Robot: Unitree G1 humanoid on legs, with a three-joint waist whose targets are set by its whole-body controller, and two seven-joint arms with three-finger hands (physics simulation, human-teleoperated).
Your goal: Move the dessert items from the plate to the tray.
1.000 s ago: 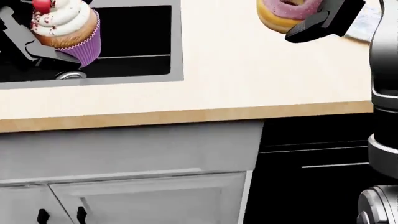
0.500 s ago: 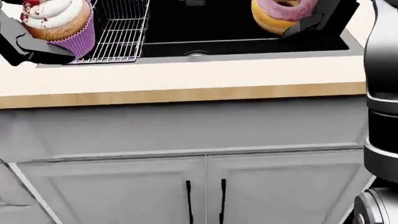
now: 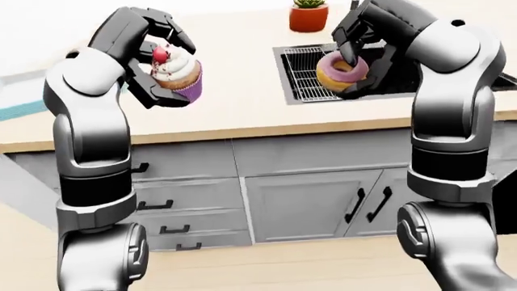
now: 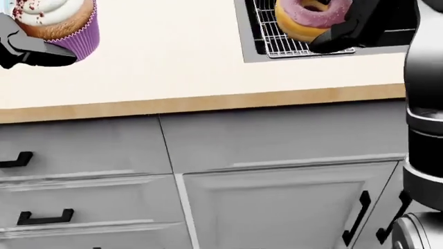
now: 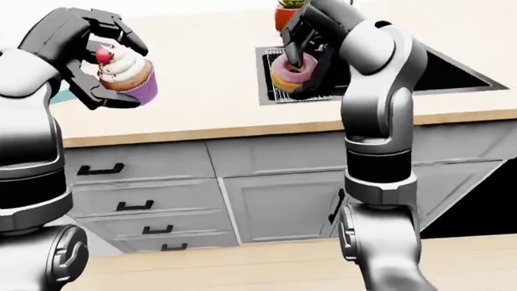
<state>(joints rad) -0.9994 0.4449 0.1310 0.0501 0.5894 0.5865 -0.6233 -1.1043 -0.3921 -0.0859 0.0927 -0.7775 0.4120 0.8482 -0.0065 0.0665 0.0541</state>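
My left hand (image 3: 157, 70) is shut on a cupcake (image 3: 177, 73) with white frosting, a red cherry and a purple wrapper, held up above the cream counter (image 3: 234, 103). It shows at the top left of the head view (image 4: 55, 23). My right hand (image 3: 356, 57) is shut on a pink-glazed donut (image 3: 340, 73), held over the wire rack (image 3: 303, 76) at the sink's left end. The donut shows at the top of the head view (image 4: 310, 18). No plate is in view, but the tray is partly in view at the left end of the counter.
A black sink (image 5: 420, 70) lies in the counter at the right. A potted plant (image 3: 308, 14) in a red pot stands behind the sink. Grey drawers (image 3: 182, 176) and cabinet doors (image 3: 315, 203) with black handles are below the counter's wooden edge (image 4: 207, 104).
The whole picture has shifted: the camera moved left along the counter, so the sink slid to the right. Both hands still hold the cupcake and the donut.
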